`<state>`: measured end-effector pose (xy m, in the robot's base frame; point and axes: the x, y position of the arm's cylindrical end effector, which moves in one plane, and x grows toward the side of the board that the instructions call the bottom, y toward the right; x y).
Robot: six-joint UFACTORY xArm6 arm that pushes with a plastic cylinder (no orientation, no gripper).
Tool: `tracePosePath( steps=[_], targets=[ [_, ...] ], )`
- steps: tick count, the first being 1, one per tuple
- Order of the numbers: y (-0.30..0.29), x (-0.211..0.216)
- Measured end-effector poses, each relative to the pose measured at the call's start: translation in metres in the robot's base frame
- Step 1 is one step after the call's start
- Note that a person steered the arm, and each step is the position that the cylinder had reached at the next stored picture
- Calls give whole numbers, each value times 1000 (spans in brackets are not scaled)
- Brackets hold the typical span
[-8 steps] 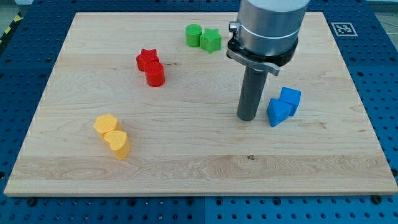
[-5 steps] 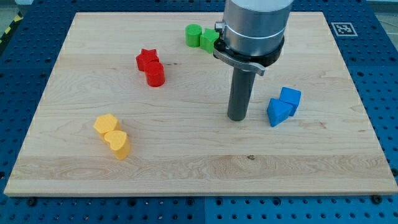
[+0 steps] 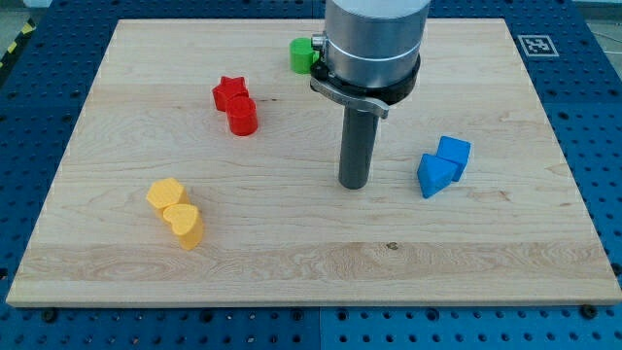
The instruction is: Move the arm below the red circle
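Wooden, pale-grained surface (image 3: 292, 262) carries everything, and our dark rod has no claw, so no jaw state applies. Our tip (image 3: 353, 185) rests on bare wood, with the blue blocks (image 3: 443, 165) near on the view's right. The red circle block (image 3: 243, 116), touching a red star block (image 3: 229, 92), sits well apart toward the view's left. We judge that cutting too low on the way over risks nudging the circle.
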<state>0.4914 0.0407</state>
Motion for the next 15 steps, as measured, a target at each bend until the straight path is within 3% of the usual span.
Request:
tracePosePath(
  steps=[15],
  targets=[
    [-84,-24]
  ],
)
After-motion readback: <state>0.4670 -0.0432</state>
